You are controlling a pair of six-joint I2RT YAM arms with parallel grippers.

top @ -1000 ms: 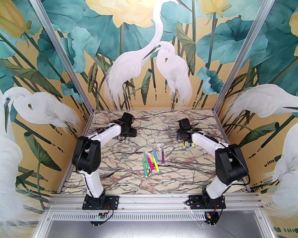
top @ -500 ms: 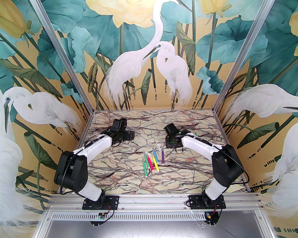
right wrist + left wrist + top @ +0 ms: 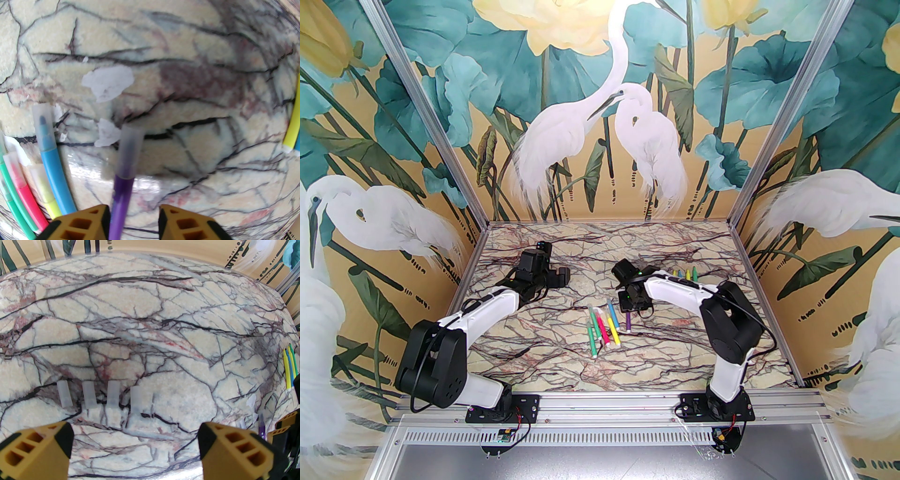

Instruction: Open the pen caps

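Left jaws gape empty over bare table (image 3: 150, 310) with four loose caps (image 3: 113, 393) just ahead, while right jaws stand part-open astride the capped purple pen (image 3: 121, 194), five capped pens (image 3: 54, 168) crowding their left, open table right.

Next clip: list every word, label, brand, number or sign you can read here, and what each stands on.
None can be read.
The pens: no print visible on the bodies.
The pen caps: clear, unmarked.
The circuit board at the left arm's base: any marking too small to read.
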